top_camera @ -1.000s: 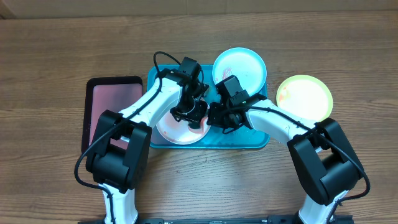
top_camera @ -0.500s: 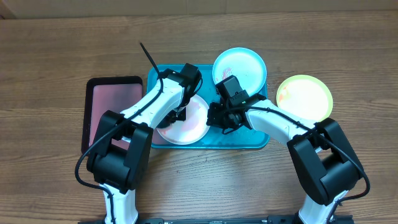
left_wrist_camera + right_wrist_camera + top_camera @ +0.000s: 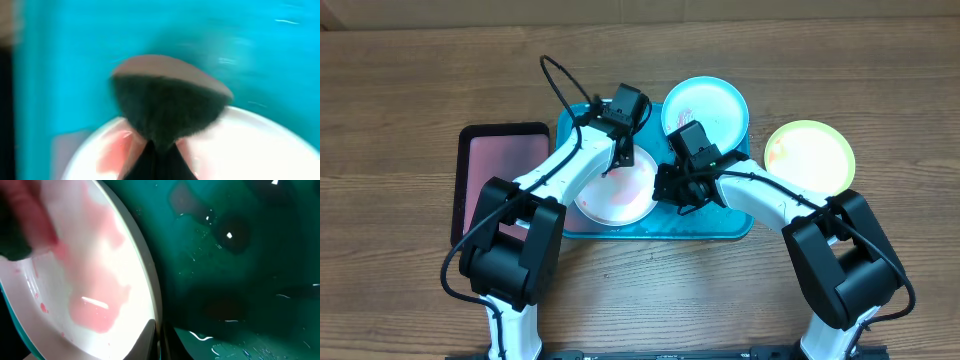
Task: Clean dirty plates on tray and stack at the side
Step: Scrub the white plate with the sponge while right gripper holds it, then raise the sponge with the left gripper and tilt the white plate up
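Note:
The white plate [image 3: 615, 197], with pink-red smears, lies tilted at the left of the teal tray [image 3: 720, 226]. My left gripper [image 3: 620, 152] is shut on a dark sponge [image 3: 167, 100] at the plate's far rim; the plate [image 3: 250, 150] and tray [image 3: 150, 30] show under it. My right gripper [image 3: 666, 190] is shut on the plate's right rim, seen in the right wrist view [image 3: 157, 335] against the smeared plate [image 3: 90, 280]. The light blue plate [image 3: 707, 108] rests on the tray's far right corner. The yellow-green plate [image 3: 810, 155] lies on the table right of the tray.
A smaller black-rimmed tray with a pink inside [image 3: 495, 175] lies left of the teal tray. The left arm's cable [image 3: 560, 85] loops above the tray's far left corner. The wooden table [image 3: 410, 80] surrounds everything.
My left gripper has swept the sponge from the middle of the white plate up to its far rim. The right gripper has stayed on the plate's rim.

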